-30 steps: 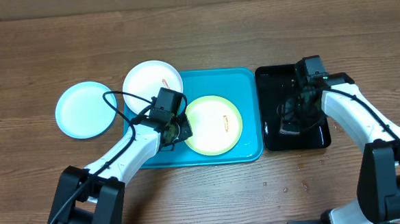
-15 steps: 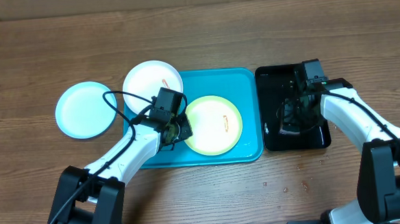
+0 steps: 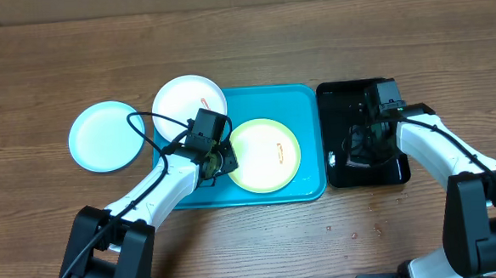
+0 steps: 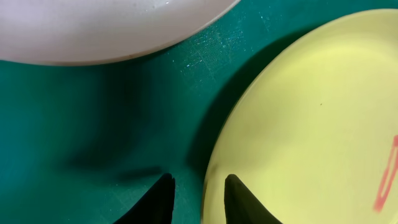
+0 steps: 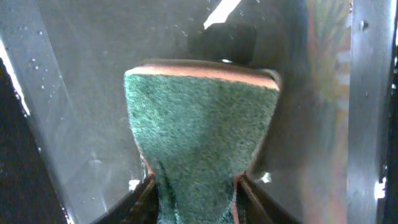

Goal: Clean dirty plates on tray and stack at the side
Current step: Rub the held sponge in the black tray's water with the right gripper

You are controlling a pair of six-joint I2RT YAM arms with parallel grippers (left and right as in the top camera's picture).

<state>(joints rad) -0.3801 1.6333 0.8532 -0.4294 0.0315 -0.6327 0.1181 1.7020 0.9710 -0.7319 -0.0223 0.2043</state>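
Noted left end effector [image 4: 196, 199] slightly parted astride rim of yellow-green plate [image 4: 311, 124] on turquoise tray [image 4: 93, 124]. Found right end effector [image 5: 196, 186] clamped on green sponge [image 5: 199, 118] inside black tray [image 5: 74, 93].

Left pincer [image 4: 198, 180] seemingly slightly parted; right pincer [image 5: 194, 185] clamped.

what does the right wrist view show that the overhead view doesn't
Only the right wrist view: a green sponge with a tan backing, pinched in the right gripper. Only the overhead view: the white plate, pale blue plate and yellow-green plate, the turquoise tray and the left gripper. Both: the black tray.
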